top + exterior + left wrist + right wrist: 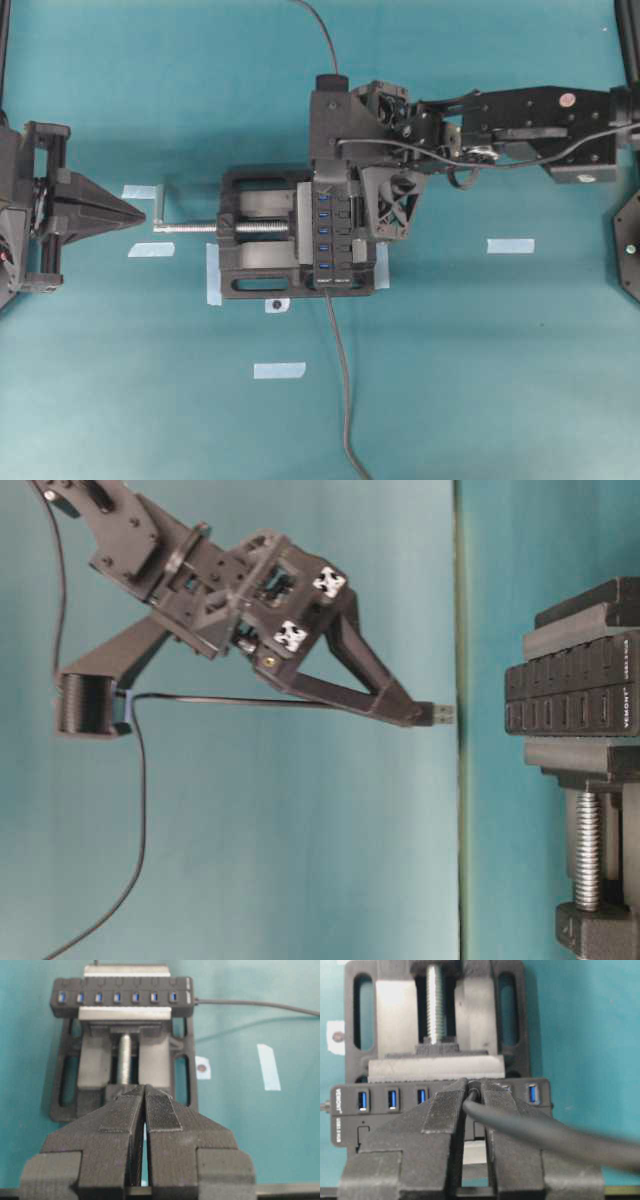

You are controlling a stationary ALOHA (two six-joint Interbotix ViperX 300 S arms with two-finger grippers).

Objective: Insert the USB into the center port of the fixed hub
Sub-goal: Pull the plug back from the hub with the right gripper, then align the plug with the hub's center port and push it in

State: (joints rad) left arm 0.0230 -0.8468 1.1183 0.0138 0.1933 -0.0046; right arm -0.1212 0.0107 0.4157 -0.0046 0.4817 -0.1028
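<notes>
The right tool (425,712) is clamped on the USB (441,714), whose metal tip pokes out past the fingertips in the table-level view, clear of the fixed hub (572,695) and not yet in any port. From the right wrist camera the tool's own fingers (445,1110) and the thin dark cable (530,1132) cover the middle of the hub's row, so the center port is hidden there and the plug itself cannot be made out. Overhead, the right tool (345,205) hangs over the hub (330,232), apparently near its upper ports, masking some of them. The hub sits gripped in the black vise (262,243) on the teal bench (480,380). The left tool (145,1105) is closed and empty, well apart from the vise, though its wrist camera shows the center port (117,997) plainly.
</notes>
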